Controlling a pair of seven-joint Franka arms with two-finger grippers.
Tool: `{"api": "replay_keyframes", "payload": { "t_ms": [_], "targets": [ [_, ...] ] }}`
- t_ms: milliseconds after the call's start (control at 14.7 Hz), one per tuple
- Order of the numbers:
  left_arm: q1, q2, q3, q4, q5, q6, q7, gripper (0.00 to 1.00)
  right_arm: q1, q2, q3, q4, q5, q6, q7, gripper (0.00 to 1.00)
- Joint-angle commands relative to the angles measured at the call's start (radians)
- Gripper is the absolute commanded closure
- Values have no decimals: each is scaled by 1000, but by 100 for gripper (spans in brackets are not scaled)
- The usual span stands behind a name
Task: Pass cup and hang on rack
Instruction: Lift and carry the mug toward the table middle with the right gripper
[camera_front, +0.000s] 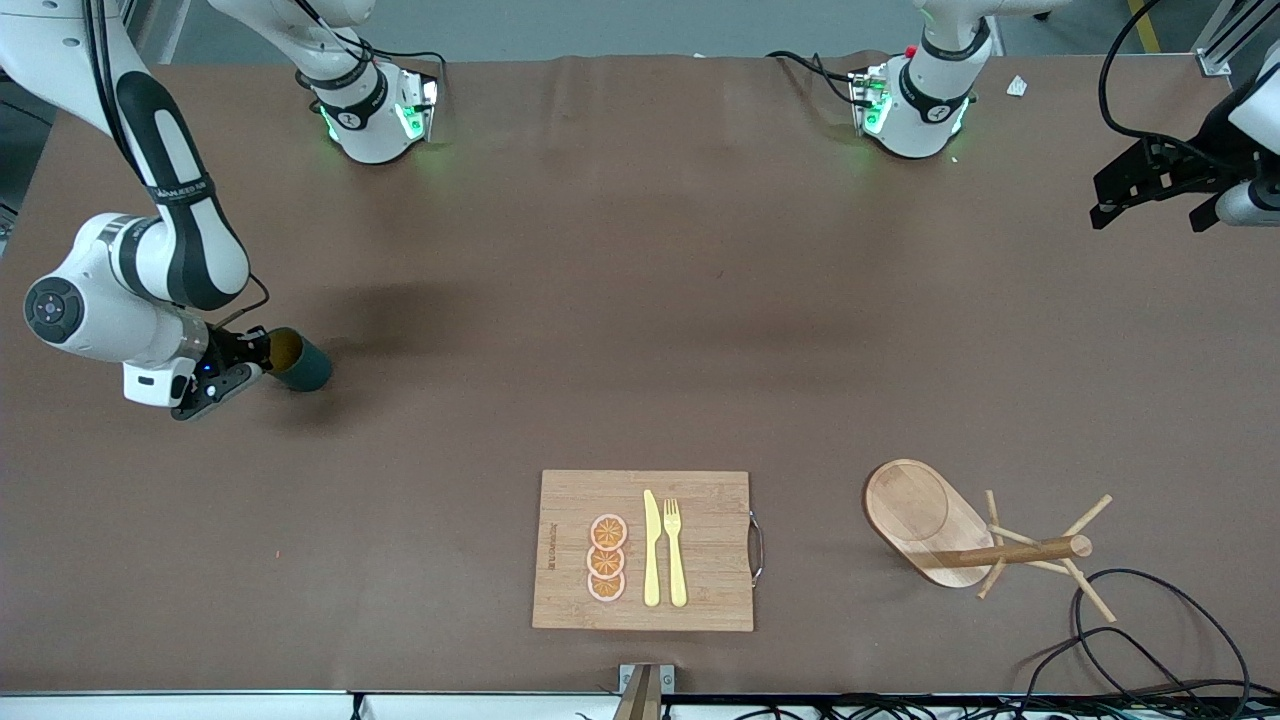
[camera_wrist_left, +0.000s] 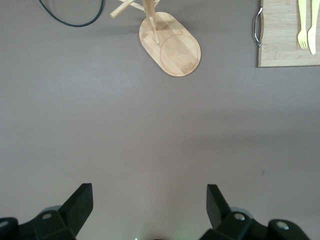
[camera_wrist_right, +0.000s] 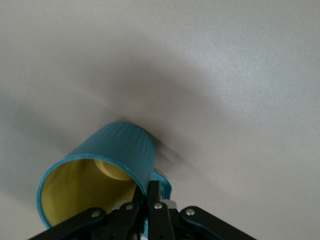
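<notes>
Teal-walled and yellow inside, the cup (camera_front: 300, 362) is clamped at its rim by the right gripper (camera_front: 240, 368), whose fingers are pinched together on the wall next to the small handle; the cup is tipped with its mouth toward the gripper, at the right arm's end of the table, and whether it has left the surface cannot be told. The left gripper (camera_front: 1150, 200) waits with its jaws wide apart and nothing between them, up over the left arm's end of the table. The rack (camera_front: 960, 535), a light wooden mug tree, lies nearer the front camera toward the left arm's end, beside a bamboo cutting board (camera_front: 560, 560) that carries a yellow knife (camera_front: 651, 550), a yellow fork (camera_front: 675, 550) and three orange slices (camera_front: 606, 558). The step in hand appears to be the pick-up that opens the hand-over. The next move probably calls for lifting the cup, carrying it toward mid-table, and presenting its free side so the left gripper can take it.
</notes>
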Motion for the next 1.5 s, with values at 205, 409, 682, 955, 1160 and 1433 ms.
{"api": "replay_keyframes", "payload": {
  "t_ms": [205,409,682,955,1160,1433],
  "targets": [
    [-3,10,-2,22,11,-21,15,0,68,-60,-1,63,21,-175,130,100],
    [-5,13,-4,22,8,-21,3,0,169,-118,-1,58,52,-232,333,100],
    [-1,36,-5,22,-3,-20,4,0,369,-154,-1,55,107,-266,697,100],
    [0,36,-5,19,0,-20,20,0,586,-148,-3,77,164,-206,1049,100],
    [2,39,-5,20,-3,-5,20,0,735,-108,-3,127,164,-152,1271,100],
    [3,47,-5,19,-3,8,20,0,893,44,-4,271,159,-112,1464,100]
  ]
}}
